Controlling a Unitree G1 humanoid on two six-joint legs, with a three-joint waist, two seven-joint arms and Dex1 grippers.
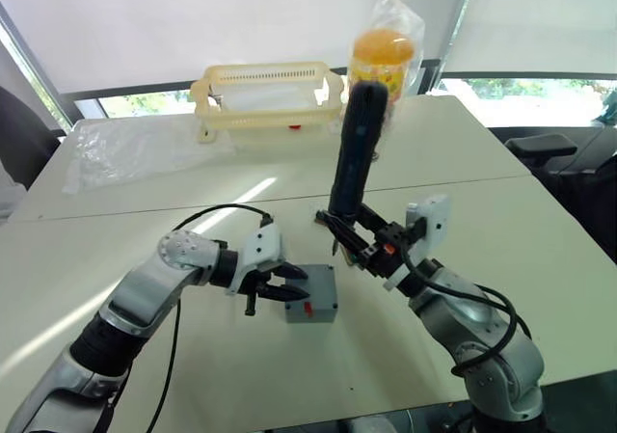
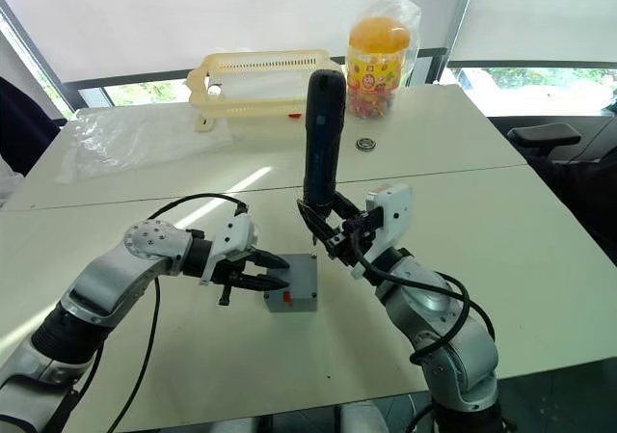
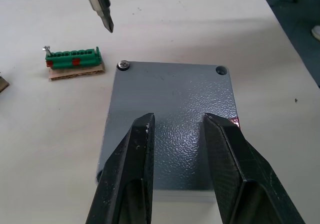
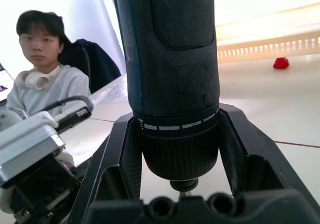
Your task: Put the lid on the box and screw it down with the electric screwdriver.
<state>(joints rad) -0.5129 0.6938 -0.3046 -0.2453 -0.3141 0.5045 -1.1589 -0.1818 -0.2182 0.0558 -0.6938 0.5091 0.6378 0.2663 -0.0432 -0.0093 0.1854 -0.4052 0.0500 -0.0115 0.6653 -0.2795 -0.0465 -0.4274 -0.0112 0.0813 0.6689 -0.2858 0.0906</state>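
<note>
Lid [image 3: 172,119] sat on box [image 1: 310,295] mid-worktop [image 1: 540,230]; one corner screw [image 3: 123,65] in, hole [image 3: 221,70] empty, rest unclear; left gripper [image 3: 177,129] fingers open, over the lid; right gripper [image 1: 359,243] clamped electric screwdriver [image 1: 354,149] upright, bit just beside the screw; green terminal block [image 3: 73,59] nearby; yellow basket [image 1: 267,94], snack jar [image 1: 382,60] by windows.

bright daylight from rear windows, blown-out blinds [image 1: 241,18], soft shadows, sharp focus
</note>
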